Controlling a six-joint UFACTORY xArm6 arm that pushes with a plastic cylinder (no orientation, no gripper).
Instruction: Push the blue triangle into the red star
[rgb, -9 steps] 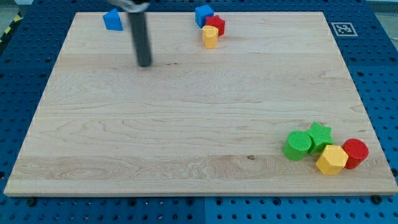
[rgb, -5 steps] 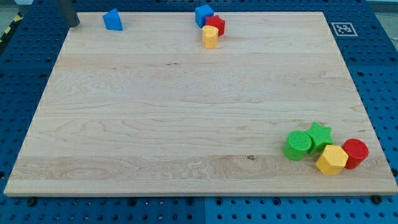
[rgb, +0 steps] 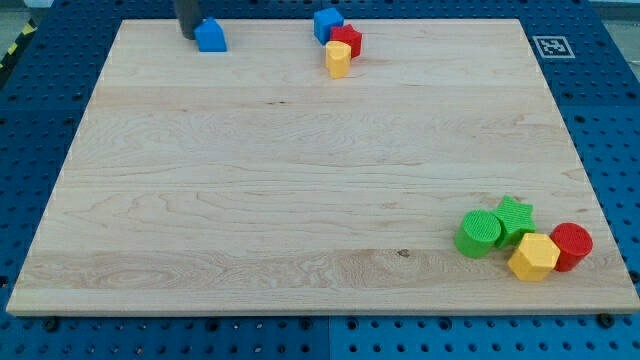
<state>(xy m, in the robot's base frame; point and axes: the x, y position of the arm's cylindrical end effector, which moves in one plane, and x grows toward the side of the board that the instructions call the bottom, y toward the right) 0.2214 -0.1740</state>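
A: Where is the blue triangle (rgb: 211, 36)?

B: Near the top edge of the tabletop (rgb: 300, 170), left of centre in the view. The robot's tip (rgb: 189, 34) sits just at the triangle's left side, touching it or nearly so; the rod runs up out of the view's top.

A: And the red star (rgb: 347, 40)?

B: Well to the view's right of the triangle, also by the top edge. It is wedged in a small cluster: a blue cube (rgb: 327, 24) touches it on the upper left, and a yellow block (rgb: 338, 59), its shape unclear, touches it from below.

A: What about jaws?

B: The arm has none; it ends in the plain dark rod, so nothing is clenched or released.

A: Anything else?

B: A second cluster lies near the bottom right corner: a green cylinder (rgb: 479, 233), a green star (rgb: 514, 217), a yellow hexagonal block (rgb: 533, 257) and a red cylinder (rgb: 571, 246), packed together. A black-and-white marker tag (rgb: 551, 45) sits at the top right corner
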